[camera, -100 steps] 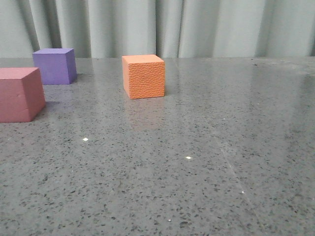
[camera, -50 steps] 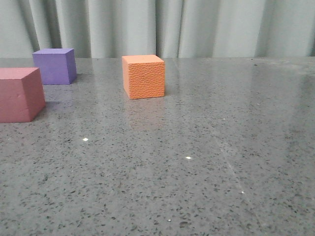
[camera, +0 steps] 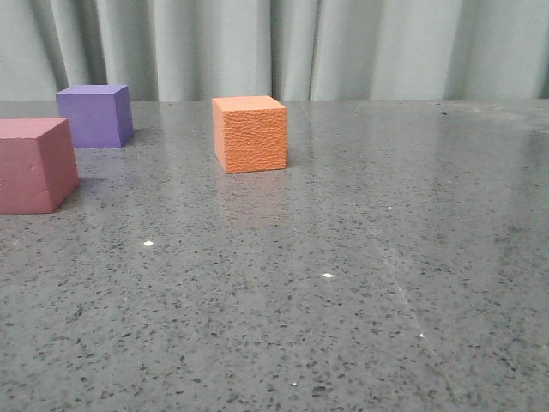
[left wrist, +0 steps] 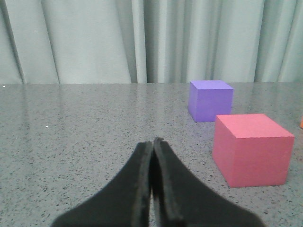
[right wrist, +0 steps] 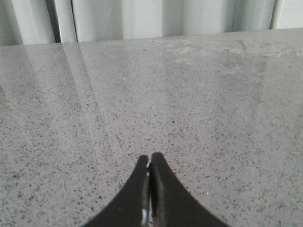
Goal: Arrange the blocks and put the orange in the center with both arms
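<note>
The orange cube (camera: 250, 133) with pebbled sides stands on the grey speckled table (camera: 343, 257), left of the middle. The purple cube (camera: 95, 114) stands at the far left near the curtain. The pinkish-red cube (camera: 34, 164) stands in front of it at the left edge. The left wrist view shows the purple cube (left wrist: 210, 100) and the pinkish-red cube (left wrist: 252, 148) ahead and to one side of my left gripper (left wrist: 152, 142), which is shut and empty. My right gripper (right wrist: 149, 157) is shut and empty over bare table. Neither gripper shows in the front view.
A pale pleated curtain (camera: 274, 47) hangs behind the table's far edge. A sliver of orange (left wrist: 301, 123) shows at the edge of the left wrist view.
</note>
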`<act>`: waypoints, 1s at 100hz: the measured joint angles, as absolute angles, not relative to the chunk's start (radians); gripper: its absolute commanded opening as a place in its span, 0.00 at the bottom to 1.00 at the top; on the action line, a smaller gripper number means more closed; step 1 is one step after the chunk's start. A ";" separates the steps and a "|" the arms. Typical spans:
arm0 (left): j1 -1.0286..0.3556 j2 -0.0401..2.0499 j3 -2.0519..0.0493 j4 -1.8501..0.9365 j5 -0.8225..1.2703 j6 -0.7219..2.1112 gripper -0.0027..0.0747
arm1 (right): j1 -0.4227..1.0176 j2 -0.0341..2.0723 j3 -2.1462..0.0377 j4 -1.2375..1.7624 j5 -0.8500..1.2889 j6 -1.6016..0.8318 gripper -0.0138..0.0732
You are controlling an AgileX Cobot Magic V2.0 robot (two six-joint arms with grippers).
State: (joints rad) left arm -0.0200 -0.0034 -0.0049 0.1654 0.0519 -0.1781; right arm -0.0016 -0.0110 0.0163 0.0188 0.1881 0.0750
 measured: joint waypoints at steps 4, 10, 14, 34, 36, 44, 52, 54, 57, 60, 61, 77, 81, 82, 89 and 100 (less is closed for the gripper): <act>-0.020 -0.003 -0.005 0.165 0.052 -0.178 0.02 | -0.002 -0.011 0.024 0.019 0.191 0.075 0.08; -0.020 -0.003 -0.005 0.165 0.052 -0.178 0.02 | -0.002 -0.011 0.026 0.020 0.201 0.075 0.08; -0.020 -0.003 -0.005 0.165 0.052 -0.178 0.02 | -0.002 -0.011 0.028 0.020 0.214 0.075 0.08; -0.020 -0.003 -0.005 0.165 0.052 -0.178 0.02 | -0.002 -0.011 0.028 0.021 0.245 0.075 0.08; -0.020 -0.003 -0.005 0.165 0.052 -0.178 0.02 | -0.002 -0.011 0.028 0.021 0.247 0.075 0.08; -0.020 -0.003 -0.005 0.165 0.052 -0.178 0.02 | -0.002 -0.011 0.028 0.021 0.250 0.075 0.08; -0.020 -0.003 -0.005 0.165 0.052 -0.178 0.02 | -0.002 -0.011 0.028 0.023 0.251 0.074 0.08; -0.020 -0.003 -0.005 0.165 0.052 -0.178 0.02 | -0.002 -0.011 0.028 0.023 0.251 0.074 0.08; -0.020 -0.003 -0.005 0.165 0.052 -0.178 0.02 | -0.002 -0.011 0.028 0.023 0.251 0.074 0.08; -0.020 -0.003 -0.005 0.165 0.052 -0.178 0.02 | -0.002 -0.011 0.028 0.023 0.251 0.074 0.08; -0.020 -0.003 -0.005 0.165 0.052 -0.178 0.02 | -0.002 -0.011 0.028 0.023 0.251 0.074 0.08; -0.020 -0.003 -0.005 0.165 0.052 -0.178 0.02 | -0.002 -0.011 0.028 0.023 0.253 0.074 0.08; -0.020 -0.003 -0.005 0.165 0.052 -0.178 0.02 | -0.002 -0.011 0.028 0.023 0.253 0.074 0.08; -0.020 -0.003 -0.005 0.165 0.052 -0.178 0.02 | -0.002 -0.011 0.028 0.023 0.253 0.074 0.08; -0.020 -0.003 -0.005 0.165 0.052 -0.178 0.02 | -0.002 -0.011 0.028 0.023 0.253 0.074 0.08; -0.020 -0.003 -0.005 0.165 0.052 -0.178 0.02 | -0.002 -0.011 0.028 0.023 0.253 0.074 0.08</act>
State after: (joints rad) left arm -0.0200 -0.0034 -0.0049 0.1654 0.0519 -0.1781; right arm -0.0016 -0.0110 0.0279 0.0226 0.2528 0.0740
